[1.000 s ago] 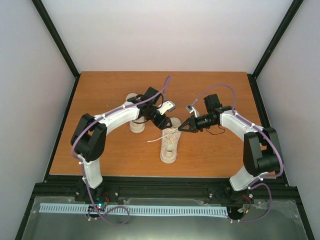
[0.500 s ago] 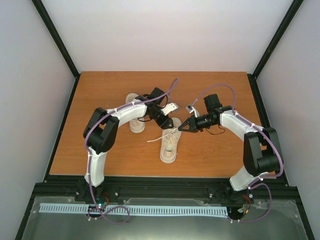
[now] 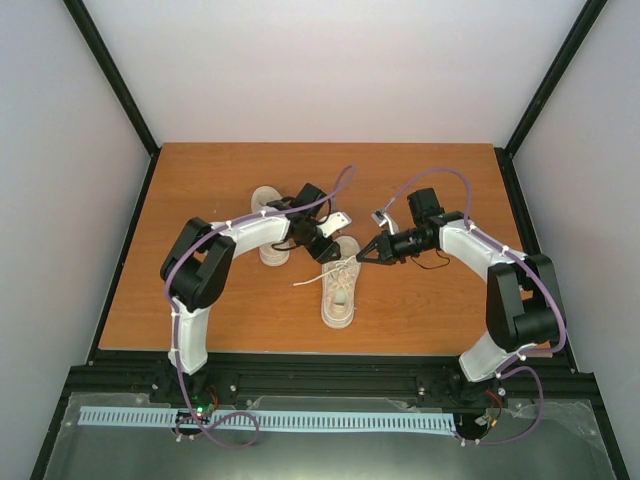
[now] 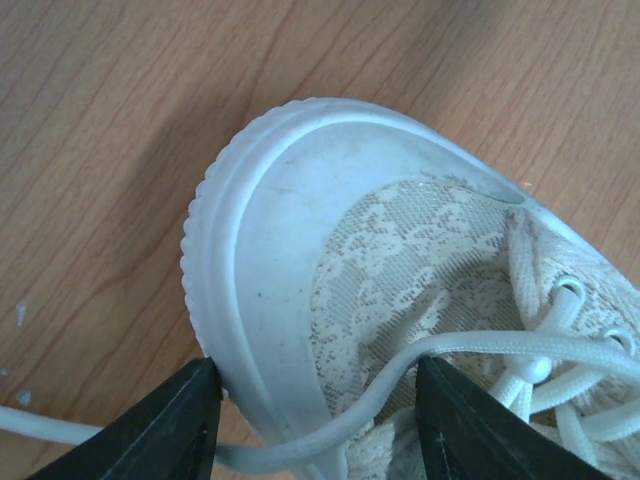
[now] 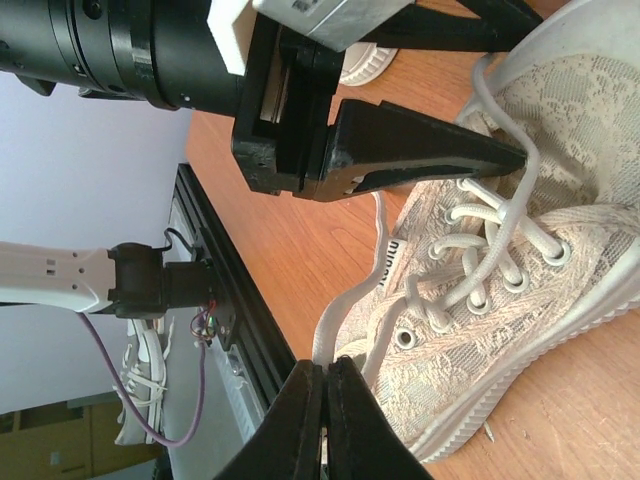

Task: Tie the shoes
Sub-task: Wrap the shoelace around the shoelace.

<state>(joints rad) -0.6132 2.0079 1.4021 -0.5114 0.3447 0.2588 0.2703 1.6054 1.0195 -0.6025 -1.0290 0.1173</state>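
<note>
The shoes are two cream lace-patterned sneakers on the wooden table. The near shoe (image 3: 338, 295) lies mid-table, and the far shoe (image 3: 270, 252) is partly hidden under my left arm. My left gripper (image 3: 333, 250) hangs open over the near shoe's white toe cap (image 4: 270, 230). A white lace (image 4: 470, 345) runs loose between its black fingers (image 4: 180, 425). My right gripper (image 5: 323, 385) is shut on another lace strand (image 5: 345, 320), pulled out sideways from the shoe's (image 5: 520, 270) eyelets. In the top view the right gripper (image 3: 361, 258) sits just right of the shoe's toe end.
A loose lace end (image 3: 305, 282) trails left of the near shoe. A black frame rail (image 3: 300, 365) runs along the table's near edge, with a white cable chain (image 3: 260, 420) below it. White walls enclose the table (image 3: 200, 200) on three sides.
My left arm's elbow has swung right and its gripper has come down slightly toward the near shoe's toe. The right arm and its held lace have not moved.
</note>
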